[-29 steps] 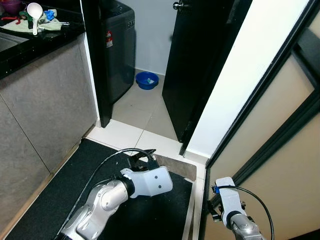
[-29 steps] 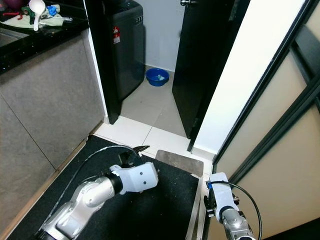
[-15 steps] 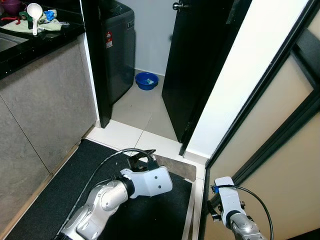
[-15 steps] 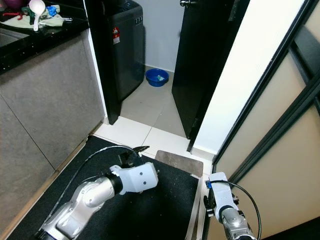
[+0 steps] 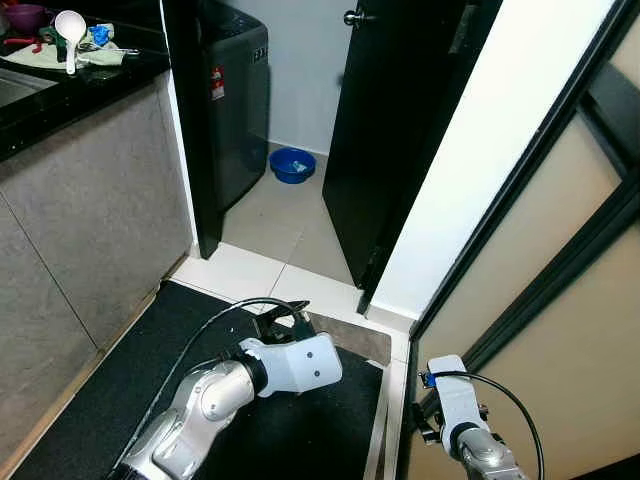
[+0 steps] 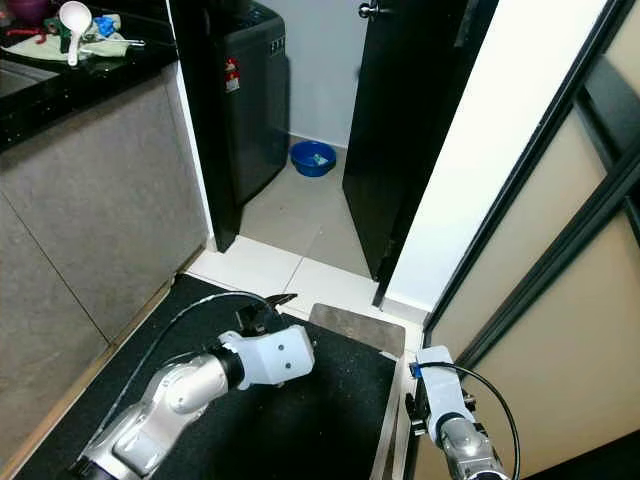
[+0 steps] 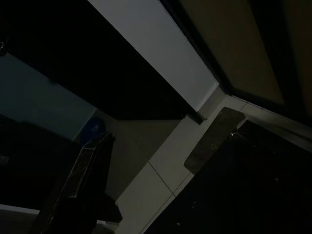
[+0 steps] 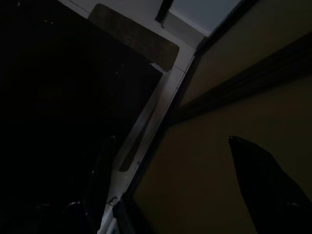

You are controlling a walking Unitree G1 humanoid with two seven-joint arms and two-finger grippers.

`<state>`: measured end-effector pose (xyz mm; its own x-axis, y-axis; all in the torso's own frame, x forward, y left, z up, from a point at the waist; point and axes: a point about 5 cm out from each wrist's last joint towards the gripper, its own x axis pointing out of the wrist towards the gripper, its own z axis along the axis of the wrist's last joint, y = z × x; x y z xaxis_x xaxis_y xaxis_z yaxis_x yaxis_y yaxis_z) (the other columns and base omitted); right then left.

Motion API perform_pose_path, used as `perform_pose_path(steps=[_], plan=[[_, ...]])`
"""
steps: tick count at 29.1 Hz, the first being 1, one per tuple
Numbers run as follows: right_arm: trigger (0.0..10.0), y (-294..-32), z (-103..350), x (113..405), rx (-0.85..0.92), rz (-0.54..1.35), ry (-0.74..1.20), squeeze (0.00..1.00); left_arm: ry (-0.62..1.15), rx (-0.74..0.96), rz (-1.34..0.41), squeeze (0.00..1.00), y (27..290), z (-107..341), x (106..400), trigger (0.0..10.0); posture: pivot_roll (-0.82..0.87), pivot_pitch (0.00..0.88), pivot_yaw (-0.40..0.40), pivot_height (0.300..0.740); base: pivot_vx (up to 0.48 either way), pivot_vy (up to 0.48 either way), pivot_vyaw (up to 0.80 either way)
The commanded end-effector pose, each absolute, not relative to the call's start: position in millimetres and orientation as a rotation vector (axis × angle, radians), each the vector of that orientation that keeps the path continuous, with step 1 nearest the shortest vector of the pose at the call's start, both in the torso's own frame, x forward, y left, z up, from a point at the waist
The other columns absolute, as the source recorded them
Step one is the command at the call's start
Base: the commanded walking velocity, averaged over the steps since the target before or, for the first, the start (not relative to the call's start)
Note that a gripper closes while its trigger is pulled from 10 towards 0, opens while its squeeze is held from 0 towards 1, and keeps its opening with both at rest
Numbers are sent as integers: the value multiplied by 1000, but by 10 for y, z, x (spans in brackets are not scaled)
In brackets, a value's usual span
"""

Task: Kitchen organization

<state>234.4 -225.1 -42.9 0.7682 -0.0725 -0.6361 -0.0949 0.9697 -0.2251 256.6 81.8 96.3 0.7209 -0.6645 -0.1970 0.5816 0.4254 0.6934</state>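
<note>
Black countertop (image 5: pixel 60 85) at the upper left carries a white plastic ladle (image 5: pixel 69 30), bowl uppermost and handle toward the counter edge, far from both grippers. Left gripper (image 5: pixel 283 318) hangs over the black floor mat (image 5: pixel 110 390); right gripper (image 5: pixel 425 420) hangs beside the wall; fingers open on both. Pale tiled floor (image 5: pixel 270 225) opens ahead to a blue round basin (image 5: pixel 293 163).

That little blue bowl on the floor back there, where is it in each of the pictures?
Left eye view: blue bowl, upper middle, beside the door.
Right eye view: same spot.
Left wrist view: faint blue patch, dark.
Right wrist view: too dark to find it.
Shared landmark: the black door.
</note>
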Motion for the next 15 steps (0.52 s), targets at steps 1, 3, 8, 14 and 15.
perform_pose_path(steps=[1, 3, 8, 14, 15], plan=[[10000, -2260, -438, 2334, -247, 0, 707, 0, -116, 808, -784, 0, 830, 953, 2591, 10000, 105, 0, -109, 740, 0, 0, 0], [10000, -2255, -429, 2348, -247, 0, 701, 0, -116, 807, -785, 0, 829, 949, 2600, 10000, 96, 0, -106, 740, 0, 0, 0], [10000, -2260, -419, 2359, -248, -1, 695, 0, -117, 806, -785, 0, 823, 947, 2609, 10000, 94, 0, -108, 740, 0, 0, 0], [10000, -2280, -395, 2383, -254, -5, 685, 0, -117, 804, -784, 0, 821, 933, 2626, 10000, 81, 0, -106, 740, 0, 0, 0], [10000, -2280, -389, 2392, -257, -4, 683, 0, -116, 804, -784, 0, 823, 929, 2631, 10000, 81, 0, -106, 740, 0, 0, 0]])
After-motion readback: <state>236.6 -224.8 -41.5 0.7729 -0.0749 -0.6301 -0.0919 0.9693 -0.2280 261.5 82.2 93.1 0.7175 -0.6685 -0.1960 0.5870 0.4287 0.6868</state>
